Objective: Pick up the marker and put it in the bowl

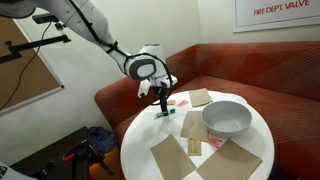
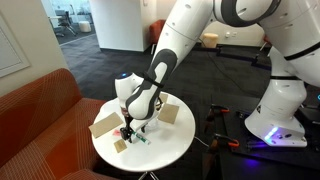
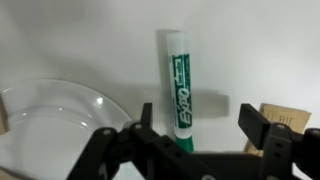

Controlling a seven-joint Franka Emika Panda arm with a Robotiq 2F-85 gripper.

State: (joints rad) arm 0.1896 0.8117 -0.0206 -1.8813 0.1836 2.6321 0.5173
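My fingers (image 1: 161, 105) hang low over the round white bench (image 1: 138, 142), left of centre in an exterior view. They stand apart, holding nothing. The wrist view shows the marker (image 3: 180, 80) plainly. It lies on the bench in the gap between them, upright in mid-frame, whitish at the top and green toward the bottom (its label reads "EXPO"). In both exterior views it is small but visible beneath me. The bowl (image 1: 228, 128) sits right of centre, apart from the marker, and its rim curves in at the wrist view's lower left. A wall sign (image 1: 277, 10) at upper right reads "FIRE DEPT VALVE" in red.
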